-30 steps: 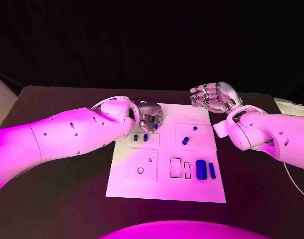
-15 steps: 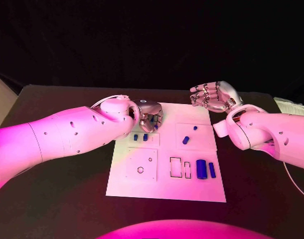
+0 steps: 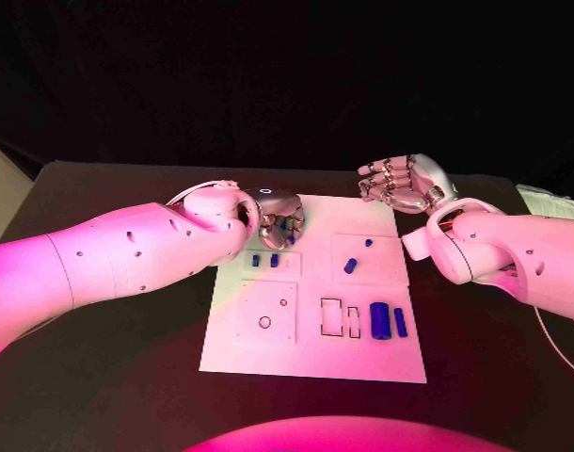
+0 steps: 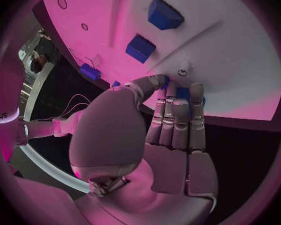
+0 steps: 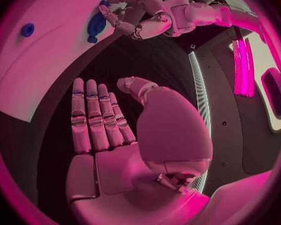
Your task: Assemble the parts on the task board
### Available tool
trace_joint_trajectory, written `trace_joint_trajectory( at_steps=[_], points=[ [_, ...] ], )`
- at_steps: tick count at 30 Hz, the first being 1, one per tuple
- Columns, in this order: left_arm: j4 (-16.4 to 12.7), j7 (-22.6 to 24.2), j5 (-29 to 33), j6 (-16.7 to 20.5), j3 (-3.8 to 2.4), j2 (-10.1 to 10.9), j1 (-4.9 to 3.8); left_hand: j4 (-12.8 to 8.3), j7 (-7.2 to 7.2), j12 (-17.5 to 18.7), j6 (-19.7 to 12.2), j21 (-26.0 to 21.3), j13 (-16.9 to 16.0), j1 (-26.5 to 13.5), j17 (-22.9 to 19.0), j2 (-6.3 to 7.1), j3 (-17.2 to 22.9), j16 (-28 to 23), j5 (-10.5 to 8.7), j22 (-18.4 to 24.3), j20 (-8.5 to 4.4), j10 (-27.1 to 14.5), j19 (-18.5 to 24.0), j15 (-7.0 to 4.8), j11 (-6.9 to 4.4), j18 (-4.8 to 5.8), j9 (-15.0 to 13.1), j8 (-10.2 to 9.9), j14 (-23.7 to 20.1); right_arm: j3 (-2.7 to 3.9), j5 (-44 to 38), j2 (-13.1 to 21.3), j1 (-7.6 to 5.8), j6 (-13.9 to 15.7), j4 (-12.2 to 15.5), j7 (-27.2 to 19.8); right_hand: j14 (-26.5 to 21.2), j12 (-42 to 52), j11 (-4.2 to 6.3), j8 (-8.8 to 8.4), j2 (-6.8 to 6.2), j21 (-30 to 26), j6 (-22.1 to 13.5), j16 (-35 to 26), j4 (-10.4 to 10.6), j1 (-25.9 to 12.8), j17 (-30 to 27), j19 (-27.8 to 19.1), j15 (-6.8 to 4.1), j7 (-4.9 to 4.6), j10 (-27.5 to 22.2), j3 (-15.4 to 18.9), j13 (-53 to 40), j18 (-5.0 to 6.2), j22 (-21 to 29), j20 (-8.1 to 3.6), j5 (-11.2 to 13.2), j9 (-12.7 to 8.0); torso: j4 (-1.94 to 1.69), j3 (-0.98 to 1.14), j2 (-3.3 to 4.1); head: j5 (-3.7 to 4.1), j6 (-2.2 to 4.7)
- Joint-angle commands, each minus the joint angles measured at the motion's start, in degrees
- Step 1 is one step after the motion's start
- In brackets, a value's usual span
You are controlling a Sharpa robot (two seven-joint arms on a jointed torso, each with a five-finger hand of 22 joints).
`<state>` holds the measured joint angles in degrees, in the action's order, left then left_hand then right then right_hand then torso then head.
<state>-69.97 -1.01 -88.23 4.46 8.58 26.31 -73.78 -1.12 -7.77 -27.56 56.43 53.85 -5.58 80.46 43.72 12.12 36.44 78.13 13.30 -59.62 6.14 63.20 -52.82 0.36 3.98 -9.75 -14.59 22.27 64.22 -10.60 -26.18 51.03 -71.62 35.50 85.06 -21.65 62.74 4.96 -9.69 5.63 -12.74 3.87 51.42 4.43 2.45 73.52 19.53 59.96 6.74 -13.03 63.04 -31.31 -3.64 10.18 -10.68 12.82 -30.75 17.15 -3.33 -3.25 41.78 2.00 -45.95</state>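
White and flat, the task board (image 3: 317,320) lies mid-table, small blue parts (image 3: 381,320) scattered across it. Left hand (image 3: 281,220) pinches a blue piece (image 4: 184,93) (far edge); right hand (image 3: 403,183) hovers, fingers spread.

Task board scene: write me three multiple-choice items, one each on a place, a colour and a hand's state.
1. Where is the left hand?
A. On the bare table
B. At the task board's near right corner
C. Over the task board's far left part

2. What colour are the parts?
A. Grey
B. Blue
C. Red

3. What state is the right hand in?
A. Empty, fingers apart
B. Holding a part
C. Pressing on the board

Answers:
1. C: the head view shows it there, fingertips closed on one blue part.
2. B: every piece on the board is blue.
3. A: it hangs beyond the board's far right corner with nothing in it.
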Motion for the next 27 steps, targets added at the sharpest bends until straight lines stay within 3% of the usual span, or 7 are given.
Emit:
trace_joint_trajectory(
  at_steps=[1,5,15,21,27],
  points=[
    [-0.67,1.54,1.32,2.84,-0.03,0.61,0.11,-0.33,-0.03,0.68,0.72,0.31,-0.14,-0.13,0.14,-0.51,-0.01,0.10,-0.05,-0.14,0.08,0.53,-0.48,0.11,-0.05,-0.75,-0.11,-0.39,0.41,0.00,-0.25,-0.04,0.02,-0.88,0.10,-0.60,-0.04,-0.28,-0.03,-0.31,0.46,0.19,0.27,-0.23,-0.24,-0.10,-0.05,0.21,0.24,-0.48,0.24,-0.12,0.03,0.23,0.05,-0.01,-0.31,-0.06,0.00,0.03,0.02,0.09,0.02],
    [-1.95,1.90,2.62,3.45,-0.58,1.86,0.14,-0.39,-0.03,1.06,0.93,0.39,-0.15,-0.19,0.33,-0.52,0.00,0.19,-0.06,-0.21,0.09,0.86,-0.51,0.12,-0.05,-0.76,-0.19,-0.48,0.63,0.00,-0.24,-0.06,0.02,-0.90,0.09,-0.62,-0.04,-0.28,-0.03,-0.31,0.46,0.19,0.27,-0.23,-0.24,-0.10,-0.05,0.21,0.24,-0.48,0.24,-0.12,0.03,0.23,0.05,-0.01,-0.31,-0.06,-0.04,0.03,-0.02,0.12,0.05],
    [-6.03,1.76,5.79,2.13,-3.51,5.76,0.10,-0.34,-0.01,2.23,1.31,0.48,-0.17,-0.77,0.58,-0.31,-0.26,0.43,-0.09,-0.33,0.16,1.61,-0.54,0.15,-0.06,-0.74,-0.39,-0.89,1.05,0.00,-0.22,-0.07,0.03,-0.93,0.05,-0.65,-0.02,-0.29,-0.02,-0.32,0.52,0.20,0.32,-0.22,-0.24,-0.14,-0.09,0.24,0.23,-0.47,0.28,-0.16,0.03,0.23,0.12,-0.01,-0.32,-0.06,-0.18,0.00,-0.11,-0.09,0.34],
    [-6.84,0.89,6.14,0.67,-4.01,7.69,0.06,-0.28,0.03,2.47,1.40,0.45,-0.18,-0.94,0.57,-0.28,-0.34,0.46,-0.09,-0.33,0.18,1.75,-0.51,0.14,-0.10,-0.74,-0.44,-0.97,1.07,0.00,-0.22,0.03,0.03,-0.90,0.04,-0.65,-0.02,-0.29,-0.02,-0.32,0.52,0.20,0.32,-0.22,-0.24,-0.14,-0.09,0.24,0.23,-0.47,0.28,-0.16,0.03,0.23,0.12,-0.01,-0.32,-0.06,-0.09,-0.01,0.01,-0.09,0.43],
    [-6.55,0.07,5.08,-0.18,-4.00,8.43,0.06,-0.30,0.07,2.58,1.51,0.43,-0.21,-0.93,0.65,-0.31,-0.35,0.50,-0.10,-0.33,0.18,1.89,-0.50,0.12,-0.14,-0.75,-0.48,-0.99,1.13,0.00,-0.22,0.09,0.03,-0.88,0.05,-0.64,-0.02,-0.29,-0.02,-0.32,0.52,0.20,0.32,-0.22,-0.24,-0.14,-0.09,0.24,0.23,-0.47,0.28,-0.16,0.03,0.23,0.12,-0.01,-0.32,-0.06,-0.09,0.02,-0.01,-0.19,0.39]
  ],
)
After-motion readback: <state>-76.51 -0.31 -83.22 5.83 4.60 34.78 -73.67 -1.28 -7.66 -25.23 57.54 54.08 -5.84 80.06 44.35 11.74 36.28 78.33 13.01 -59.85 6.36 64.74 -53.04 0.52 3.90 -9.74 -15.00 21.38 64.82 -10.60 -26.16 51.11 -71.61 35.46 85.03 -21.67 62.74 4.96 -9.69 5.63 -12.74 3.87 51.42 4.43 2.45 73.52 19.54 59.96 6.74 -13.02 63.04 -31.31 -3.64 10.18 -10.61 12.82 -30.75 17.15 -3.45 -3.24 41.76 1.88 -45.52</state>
